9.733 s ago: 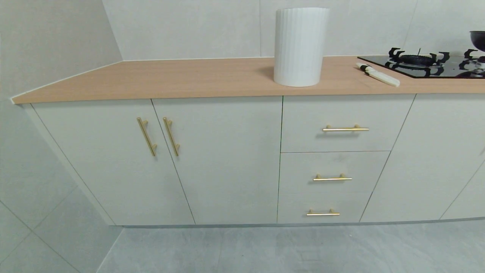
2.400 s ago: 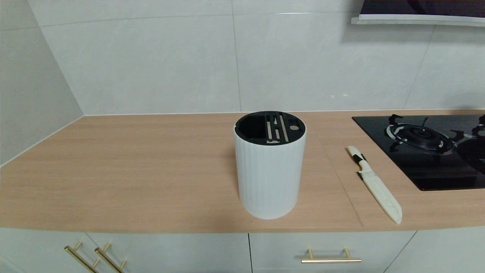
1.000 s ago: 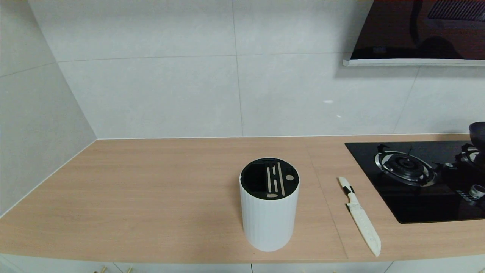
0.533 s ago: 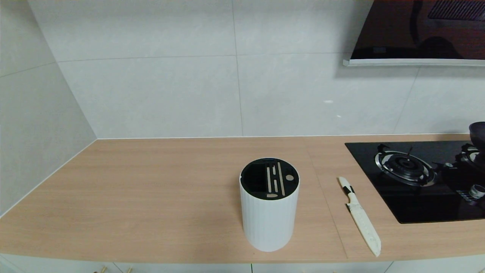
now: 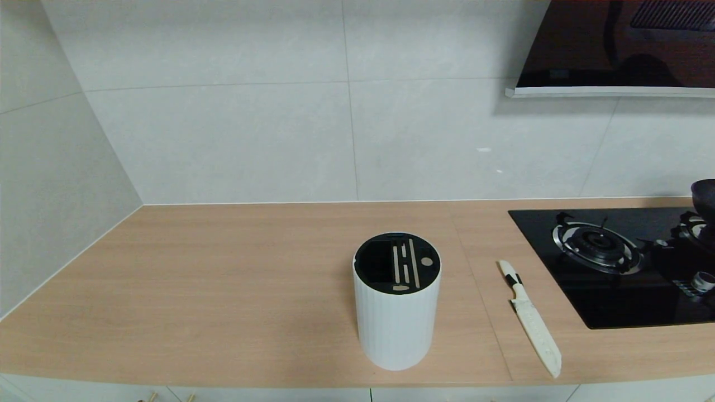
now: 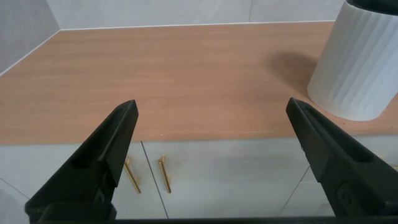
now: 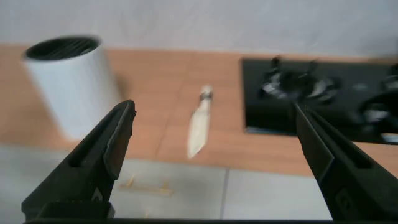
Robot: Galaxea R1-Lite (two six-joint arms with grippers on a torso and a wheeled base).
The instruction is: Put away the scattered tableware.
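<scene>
Left claw (image 6: 211, 106), right claw (image 7: 212, 107) agape, one knife (image 5: 529, 318), one slotted holder (image 5: 396, 324)

My fingers (image 6: 102, 165) are black. The ribbed holder (image 5: 396, 324) is white with a black top; the knife (image 5: 533, 324) is speckled cream, black-banded; the table (image 5: 223, 279) is pale wood-grain; the hob (image 5: 620, 290) glossy black.

Item count:
- Surface (image 5: 223, 279): one.
- White ribbed knife holder (image 5: 396, 318), lower centre of the frame: one.
- Knife (image 5: 532, 321), lower right: one.
- Gas hob (image 5: 614, 296), right edge: one, with two burners (image 5: 595, 245) in view.
- Range hood (image 5: 614, 50), upper right: one.
- Cabinet handles (image 6: 132, 176): two.
</scene>
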